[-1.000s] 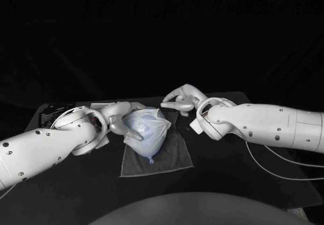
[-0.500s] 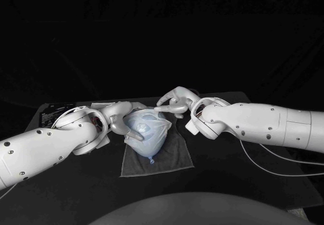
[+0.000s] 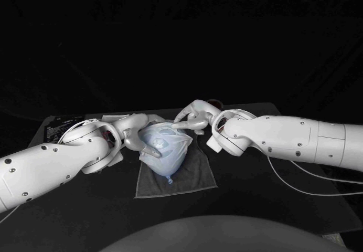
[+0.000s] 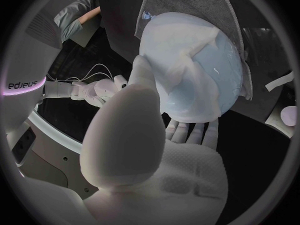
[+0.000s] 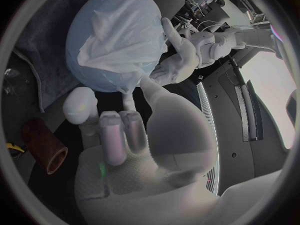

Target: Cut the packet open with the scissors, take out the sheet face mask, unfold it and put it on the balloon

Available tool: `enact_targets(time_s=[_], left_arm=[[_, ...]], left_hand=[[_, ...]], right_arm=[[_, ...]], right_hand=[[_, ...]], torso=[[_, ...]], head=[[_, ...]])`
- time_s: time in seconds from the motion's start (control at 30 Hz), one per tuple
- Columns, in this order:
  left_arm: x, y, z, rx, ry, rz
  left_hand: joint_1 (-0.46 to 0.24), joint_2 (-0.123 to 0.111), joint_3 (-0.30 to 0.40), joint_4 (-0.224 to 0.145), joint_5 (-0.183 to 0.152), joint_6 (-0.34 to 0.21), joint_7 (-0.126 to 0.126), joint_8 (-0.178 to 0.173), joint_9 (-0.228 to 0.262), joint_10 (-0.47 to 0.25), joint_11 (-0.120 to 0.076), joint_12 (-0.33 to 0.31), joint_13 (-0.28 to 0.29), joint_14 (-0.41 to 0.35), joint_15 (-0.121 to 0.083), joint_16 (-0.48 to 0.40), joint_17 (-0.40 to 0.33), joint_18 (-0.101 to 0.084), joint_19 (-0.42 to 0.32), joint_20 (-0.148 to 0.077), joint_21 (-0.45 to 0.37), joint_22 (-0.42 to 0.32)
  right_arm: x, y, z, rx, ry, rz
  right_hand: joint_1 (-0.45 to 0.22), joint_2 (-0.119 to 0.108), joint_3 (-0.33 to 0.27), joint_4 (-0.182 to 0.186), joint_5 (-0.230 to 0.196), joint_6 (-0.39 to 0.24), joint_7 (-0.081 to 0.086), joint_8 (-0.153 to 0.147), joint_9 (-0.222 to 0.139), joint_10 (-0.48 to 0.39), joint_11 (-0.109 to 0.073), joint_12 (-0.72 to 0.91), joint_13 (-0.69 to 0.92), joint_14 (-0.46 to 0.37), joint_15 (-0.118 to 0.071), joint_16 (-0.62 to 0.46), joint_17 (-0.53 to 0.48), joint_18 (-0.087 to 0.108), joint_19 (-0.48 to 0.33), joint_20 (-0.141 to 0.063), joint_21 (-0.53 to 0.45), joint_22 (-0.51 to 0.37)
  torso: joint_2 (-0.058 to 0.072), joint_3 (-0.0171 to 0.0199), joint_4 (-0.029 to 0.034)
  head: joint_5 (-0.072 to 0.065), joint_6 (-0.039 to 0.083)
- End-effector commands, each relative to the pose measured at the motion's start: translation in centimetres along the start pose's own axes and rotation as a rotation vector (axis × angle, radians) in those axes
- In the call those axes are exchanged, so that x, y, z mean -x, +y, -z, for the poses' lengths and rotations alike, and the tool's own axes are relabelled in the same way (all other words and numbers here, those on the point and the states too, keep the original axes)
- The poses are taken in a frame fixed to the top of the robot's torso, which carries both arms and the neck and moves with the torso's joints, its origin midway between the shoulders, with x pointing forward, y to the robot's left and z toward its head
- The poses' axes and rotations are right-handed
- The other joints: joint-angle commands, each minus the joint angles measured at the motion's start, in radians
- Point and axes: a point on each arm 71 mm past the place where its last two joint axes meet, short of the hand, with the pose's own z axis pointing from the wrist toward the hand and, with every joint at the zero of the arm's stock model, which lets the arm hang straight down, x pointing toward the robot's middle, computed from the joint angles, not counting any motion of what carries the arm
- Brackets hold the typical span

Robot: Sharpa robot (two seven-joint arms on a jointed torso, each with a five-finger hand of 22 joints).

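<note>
A pale blue balloon (image 3: pixel 162 149) lies on a grey towel (image 3: pixel 181 178) in the middle of the table, with the white sheet mask (image 3: pixel 168 132) draped over its upper part. My left hand (image 3: pixel 136 134) cups the balloon's left side, thumb pressed against it and fingers (image 4: pixel 194 132) beneath it. From the right, my right hand (image 3: pixel 193 118) reaches the balloon's top, and one outstretched finger touches the mask's edge, as does the thumb. The right wrist view shows the balloon (image 5: pixel 119 35), the wrinkled mask (image 5: pixel 122 52) and my left hand (image 5: pixel 178 60) behind them.
A brown cylinder (image 5: pixel 44 152) stands on the table beside the towel near my right hand. A dark box with a white label (image 3: pixel 56 126) sits at the table's far left, and a flat white piece (image 3: pixel 113 116) lies behind my left hand.
My right hand has moved slightly left at the top of the balloon. The left hand and the balloon have stayed put.
</note>
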Motion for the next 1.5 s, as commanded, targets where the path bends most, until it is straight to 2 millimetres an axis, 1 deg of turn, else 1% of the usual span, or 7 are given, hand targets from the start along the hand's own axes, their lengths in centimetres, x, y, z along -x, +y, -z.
enact_targets(time_s=[0.03, 0.33, 0.4, 0.5, 0.6, 0.9, 1.5], left_arm=[[-0.7, 0.2, 0.0, 0.02, 0.046, 0.007], [-0.7, 0.2, 0.1, 0.021, 0.046, 0.007], [-0.7, 0.2, 0.1, 0.021, 0.047, 0.007], [-0.7, 0.2, 0.1, 0.021, 0.047, 0.007], [-0.7, 0.2, 0.1, 0.021, 0.048, 0.007], [-0.7, 0.2, 0.1, 0.021, 0.049, 0.006], [-0.6, 0.2, 0.1, 0.025, 0.042, 0.005]], left_hand=[[0.007, -0.001, 0.007, 0.0, 0.004, 0.007, 0.033, -0.003, 0.001, 0.013, 0.006, 0.004, 0.001, 0.006, 0.001, 0.004, 0.001, -0.01, 0.006, -0.002, 0.005, 0.0], [0.007, -0.001, 0.007, 0.0, 0.004, 0.007, 0.033, -0.003, 0.001, 0.013, 0.006, 0.004, 0.001, 0.006, 0.001, 0.004, 0.001, -0.01, 0.006, -0.002, 0.005, 0.0], [0.007, -0.001, 0.007, 0.0, 0.004, 0.007, 0.033, -0.003, 0.001, 0.013, 0.006, 0.004, 0.001, 0.006, 0.001, 0.004, 0.001, -0.01, 0.006, -0.002, 0.005, 0.0], [0.007, -0.001, 0.007, 0.0, 0.004, 0.007, 0.033, -0.003, 0.001, 0.013, 0.006, 0.004, 0.001, 0.006, 0.001, 0.004, 0.001, -0.01, 0.006, -0.002, 0.005, 0.0], [0.007, -0.001, 0.007, 0.0, 0.004, 0.007, 0.033, -0.003, 0.001, 0.013, 0.006, 0.004, 0.001, 0.006, 0.001, 0.004, 0.001, -0.01, 0.006, -0.002, 0.005, 0.0], [0.006, -0.001, 0.007, 0.0, 0.004, 0.007, 0.035, -0.004, 0.001, 0.016, 0.007, 0.003, 0.001, 0.007, 0.0, 0.003, 0.001, -0.01, 0.007, -0.002, 0.005, 0.0], [0.006, -0.002, 0.005, 0.0, 0.004, 0.005, 0.038, -0.009, 0.0, 0.018, 0.01, 0.001, 0.0, 0.011, -0.001, 0.005, 0.002, -0.009, 0.009, -0.002, 0.005, 0.0]], right_arm=[[-0.2, 0.0, 0.0, -0.003, 0.026, 0.022], [-0.2, 0.0, 0.0, -0.006, 0.022, 0.033], [-0.2, 0.0, 0.0, -0.001, 0.016, 0.037], [-0.1, 0.2, 0.0, 0.009, -0.003, 0.041], [0.1, 0.3, 0.0, 0.024, -0.032, 0.041], [0.5, 0.7, 0.0, 0.056, -0.114, 0.031], [0.8, 0.7, -0.8, 0.056, -0.147, 0.03]], right_hand=[[0.007, 0.014, -0.004, 0.006, 0.005, 0.018, -0.004, 0.008, 0.002, 0.091, -0.01, 0.015, 0.243, 0.104, -0.009, 0.004, 0.263, 0.002, 0.017, -0.004, 0.019, 0.119], [0.064, 0.06, 0.025, -0.006, 0.004, 0.077, -0.038, 0.041, 0.012, 0.099, -0.04, 0.029, 0.254, 0.104, -0.033, 0.004, 0.263, -0.003, 0.033, -0.024, 0.051, 0.126], [0.105, 0.076, 0.052, -0.031, 0.004, 0.093, -0.052, 0.054, 0.017, 0.102, -0.053, 0.035, 0.26, 0.104, -0.043, 0.004, 0.263, -0.005, 0.039, -0.033, 0.062, 0.129], [0.146, 0.083, 0.086, -0.067, 0.004, 0.106, -0.064, 0.076, 0.03, 0.104, -0.064, 0.038, 0.263, 0.104, -0.056, 0.004, 0.263, -0.009, 0.048, -0.045, 0.083, 0.134], [0.146, 0.089, 0.117, -0.08, 0.004, 0.113, -0.063, 0.096, 0.043, 0.104, -0.064, 0.038, 0.263, 0.104, -0.058, 0.004, 0.263, -0.013, 0.057, -0.051, 0.101, 0.138], [0.117, 0.079, 0.17, -0.095, 0.004, 0.106, -0.064, 0.125, 0.062, 0.104, -0.066, 0.038, 0.263, 0.104, -0.06, 0.004, 0.263, -0.015, 0.062, -0.054, 0.112, 0.14], [0.101, 0.074, 0.195, -0.101, 0.004, 0.1, -0.065, 0.138, 0.07, 0.104, -0.067, 0.038, 0.263, 0.104, -0.061, 0.004, 0.263, -0.015, 0.062, -0.055, 0.113, 0.14]], torso=[[0.0, 0.0, 0.0], [0.0, 0.0003, -0.0004], [0.0, 0.0003, -0.0003], [0.0, 0.0001, 0.0], [0.001, 0.0, 0.0003], [0.0, -0.0004, -0.0001], [0.001, 0.0006, -0.0005]], head=[[0.0, 0.0], [-0.001, 0.0], [-0.001, 0.0], [-0.002, 0.0], [-0.002, 0.0], [-0.001, 0.0], [-0.001, 0.0]])
